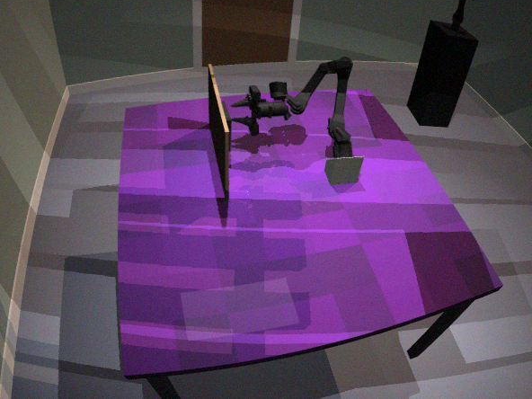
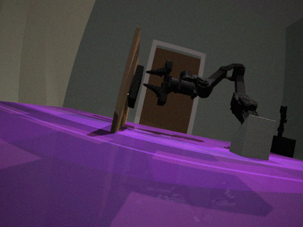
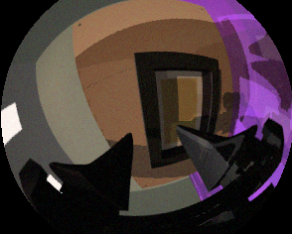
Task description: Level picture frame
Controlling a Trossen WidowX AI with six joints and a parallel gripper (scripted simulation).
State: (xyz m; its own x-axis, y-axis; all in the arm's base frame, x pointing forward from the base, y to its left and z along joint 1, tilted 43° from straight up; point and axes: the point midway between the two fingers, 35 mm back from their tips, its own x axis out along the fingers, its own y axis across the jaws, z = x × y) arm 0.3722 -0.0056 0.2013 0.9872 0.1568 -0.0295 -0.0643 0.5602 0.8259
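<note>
End effector parted at the framed picture

The picture frame (image 2: 135, 87) (image 3: 145, 74) is hung on the upright panel (image 1: 218, 126) (image 2: 127, 79) (image 3: 101, 106); a gap is left before its edge by the open, empty end effector (image 1: 240, 112) (image 2: 148, 78) (image 3: 155, 132).

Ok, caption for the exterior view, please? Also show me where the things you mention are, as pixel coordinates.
Open black two-fingered gripper (image 1: 233, 112) (image 2: 145, 78) (image 3: 155, 132) facing a black rectangular picture frame (image 2: 135, 87) (image 3: 145, 99) on an upright wooden panel (image 2: 125, 87) (image 3: 106, 109).

A black picture frame (image 3: 146, 106) hangs on a brown board (image 3: 106, 114) (it looks tipped), past two dark, pointy fingers.
</note>
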